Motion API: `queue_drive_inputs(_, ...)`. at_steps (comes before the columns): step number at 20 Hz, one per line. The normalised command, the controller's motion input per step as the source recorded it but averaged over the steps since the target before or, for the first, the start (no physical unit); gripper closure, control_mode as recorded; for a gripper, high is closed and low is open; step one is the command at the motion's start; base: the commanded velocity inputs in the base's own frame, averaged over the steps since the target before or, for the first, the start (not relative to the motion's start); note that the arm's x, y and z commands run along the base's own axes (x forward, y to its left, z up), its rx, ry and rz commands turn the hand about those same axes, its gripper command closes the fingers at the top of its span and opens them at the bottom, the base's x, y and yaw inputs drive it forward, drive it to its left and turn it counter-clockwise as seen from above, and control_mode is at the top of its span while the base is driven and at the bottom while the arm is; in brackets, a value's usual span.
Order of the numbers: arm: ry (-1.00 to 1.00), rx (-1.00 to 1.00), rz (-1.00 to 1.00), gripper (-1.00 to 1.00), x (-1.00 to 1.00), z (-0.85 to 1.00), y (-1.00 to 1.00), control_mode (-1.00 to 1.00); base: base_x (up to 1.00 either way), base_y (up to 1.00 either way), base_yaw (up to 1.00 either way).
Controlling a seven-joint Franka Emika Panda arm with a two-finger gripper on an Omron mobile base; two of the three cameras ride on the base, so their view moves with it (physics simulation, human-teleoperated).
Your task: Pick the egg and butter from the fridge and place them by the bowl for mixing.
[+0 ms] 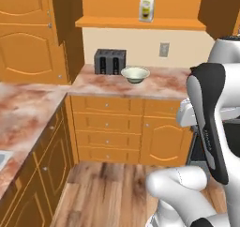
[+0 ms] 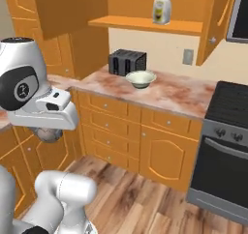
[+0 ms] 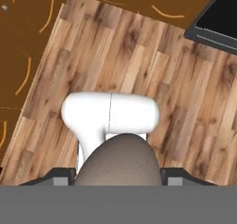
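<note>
Egg fills bottom centre of the hand view, pinched between the gripper tips, high over the wood floor. In the right base view the egg sits under the hand at left. Bowl stands mid-frame on the counter, beside the toaster. Risk: the round egg slips out on a fast swing, or rolls off once released. Fingertips mostly cut off; butter and fridge out of frame.

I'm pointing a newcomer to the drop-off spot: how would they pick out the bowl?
Find the marble counter under the wall shelf. Beside the black toaster on it sits the bowl: round, shallow, pale cream-green, the only dish there.
</note>
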Motion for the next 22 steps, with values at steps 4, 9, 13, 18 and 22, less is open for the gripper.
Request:
queue_drive_inputs(4, 0.0, 0.0, 0.0, 1.0, 0.0, 0.0, 0.0, 1.0, 0.49, 0.65, -0.73)
queue_drive_inputs(9, 0.0, 0.0, 0.0, 1.0, 0.0, 0.0, 0.0, 1.0, 0.5, 0.68, -0.72)
queue_drive_inputs(13, 0.0, 0.0, 0.0, 1.0, 0.0, 0.0, 0.0, 1.0, 0.7, 0.55, -0.54)
queue_drive_inputs(18, 0.0, 0.0, 0.0, 1.0, 0.0, 0.0, 0.0, 1.0, 0.93, 0.02, -0.13)
queue_drive_inputs(22, 0.0, 0.0, 0.0, 1.0, 0.0, 0.0, 0.0, 1.0, 0.98, -0.06, 0.0)
